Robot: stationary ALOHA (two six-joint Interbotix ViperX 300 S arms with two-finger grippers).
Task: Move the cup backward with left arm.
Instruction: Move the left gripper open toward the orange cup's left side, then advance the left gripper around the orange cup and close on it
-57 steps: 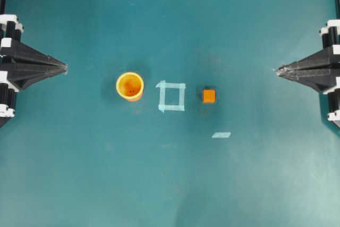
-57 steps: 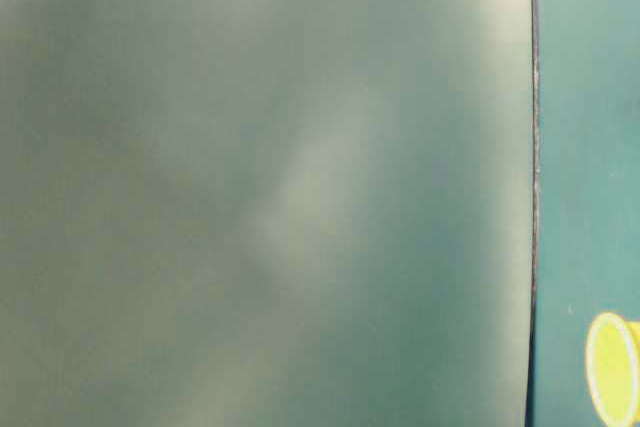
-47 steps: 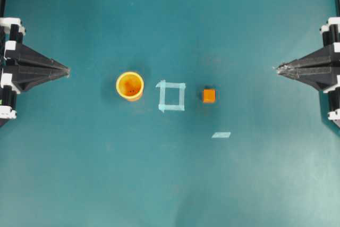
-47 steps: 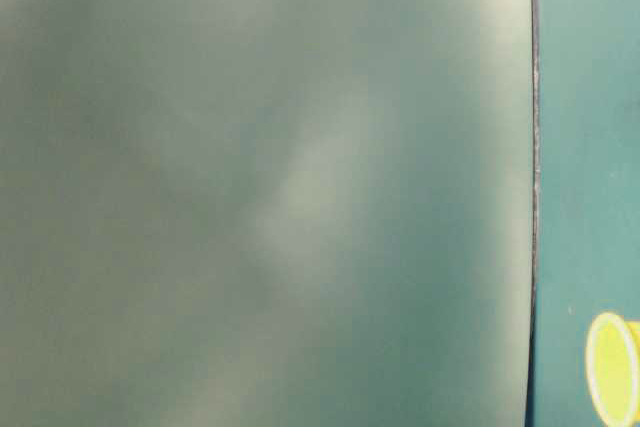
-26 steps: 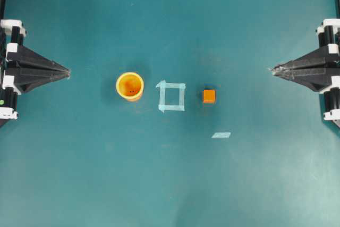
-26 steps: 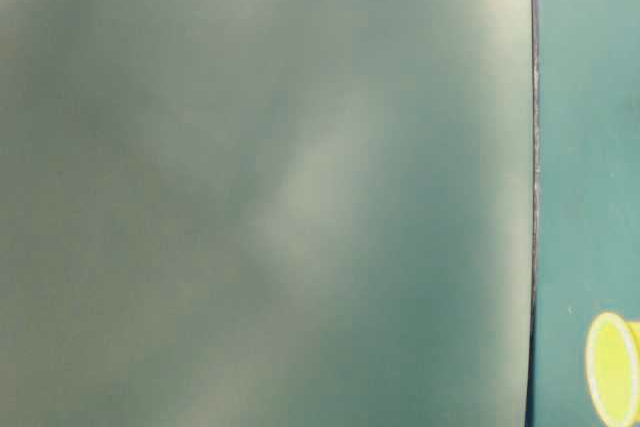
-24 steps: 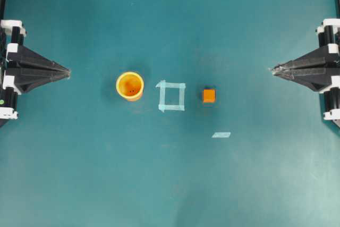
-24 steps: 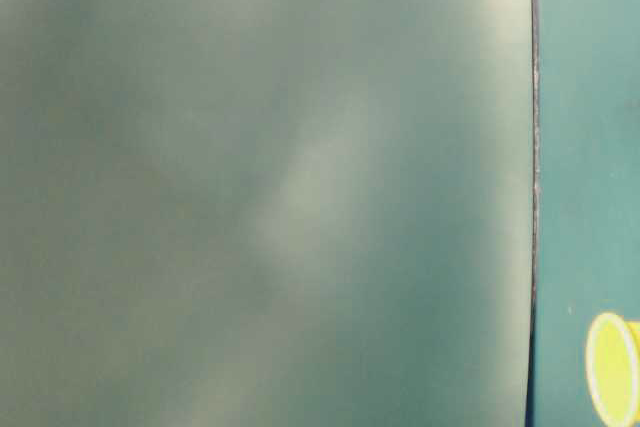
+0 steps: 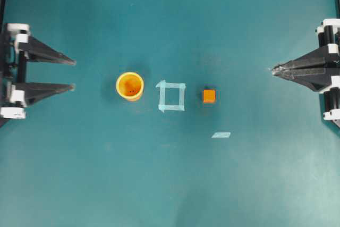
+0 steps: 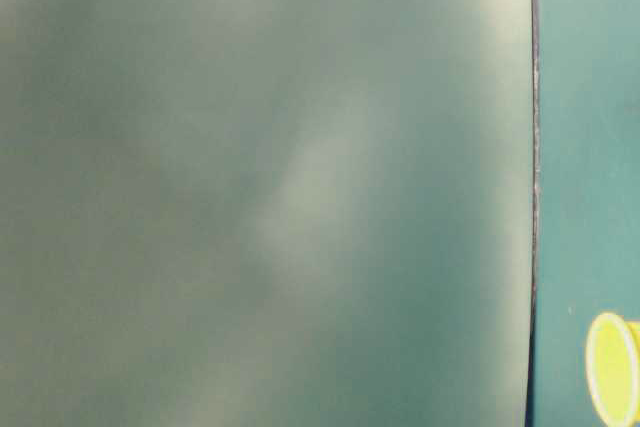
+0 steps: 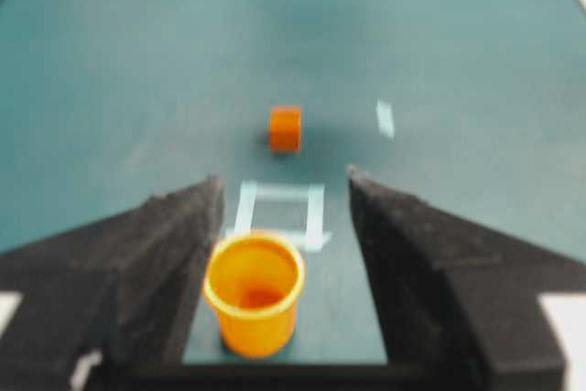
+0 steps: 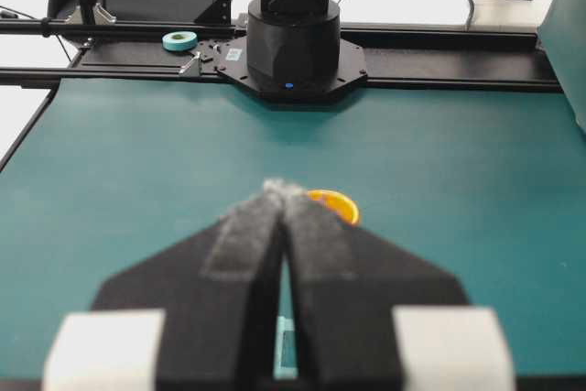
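Note:
The orange-yellow cup (image 9: 130, 86) stands upright on the teal table, left of centre. My left gripper (image 9: 74, 74) is at the table's left edge, open, with its two black fingers spread and pointing at the cup; a gap of table lies between fingertips and cup. In the left wrist view the cup (image 11: 254, 295) shows low between the spread fingers of the left gripper (image 11: 284, 177), nearer the left one. My right gripper (image 9: 273, 70) is shut at the right edge. In the right wrist view only the cup's rim (image 12: 334, 203) peeks past the shut right gripper (image 12: 279, 188). The table-level view catches the cup's rim (image 10: 612, 367).
A small orange cube (image 9: 209, 95) sits right of a pale tape square (image 9: 171, 96), which lies between it and the cup. A short tape strip (image 9: 221, 135) lies lower right. A blurred grey-green surface fills most of the table-level view.
My left gripper has gone from shut to open, its fingers spreading apart. The cup, the cube and the right arm stay where they were.

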